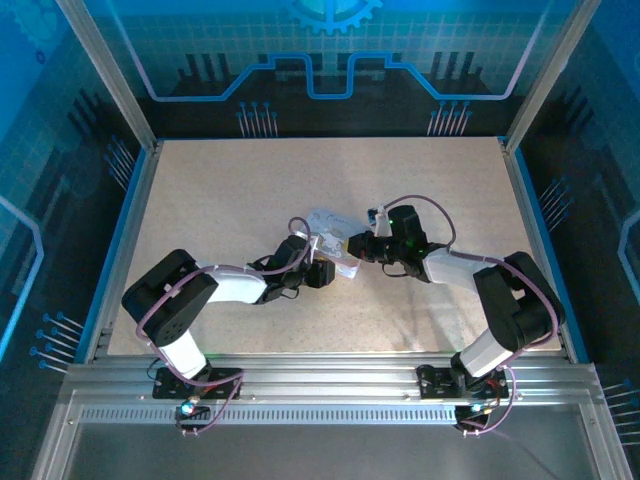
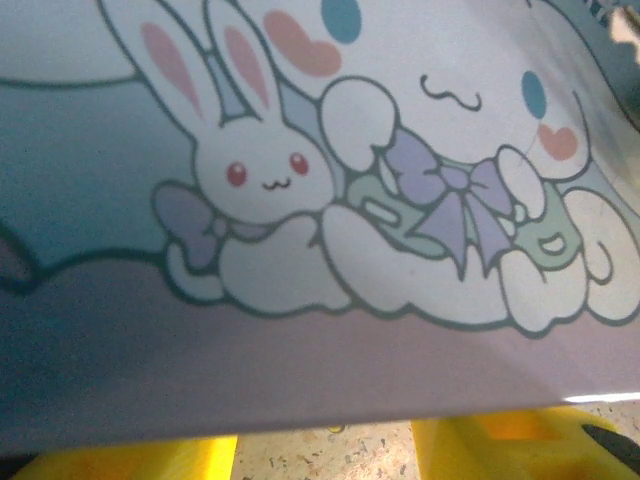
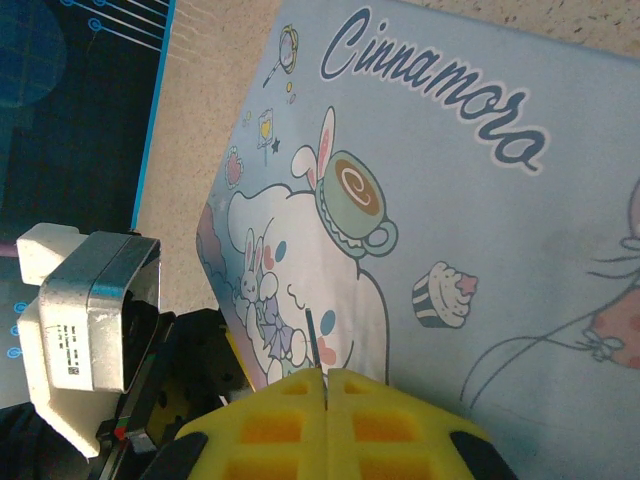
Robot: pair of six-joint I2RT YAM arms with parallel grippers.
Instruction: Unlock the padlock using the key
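My right gripper (image 3: 326, 375) has its yellow pads shut on the key (image 3: 311, 338), a thin dark blade that sticks out toward the pale blue printed thing. In the top view this gripper (image 1: 357, 245) meets the printed thing from the right. My left gripper (image 1: 322, 272) is at the printed thing's near left corner. Its yellow pads (image 2: 110, 460) stand apart, open, with speckled table between them, just under the thing's printed side (image 2: 330, 200). The padlock is hidden.
The pale blue thing with a cartoon print (image 3: 450, 230) lies mid-table between both arms. The left arm's wrist camera block (image 3: 90, 310) sits close to the thing's left edge. Blue walls ring the table (image 1: 230, 190), which has free room at the back and sides.
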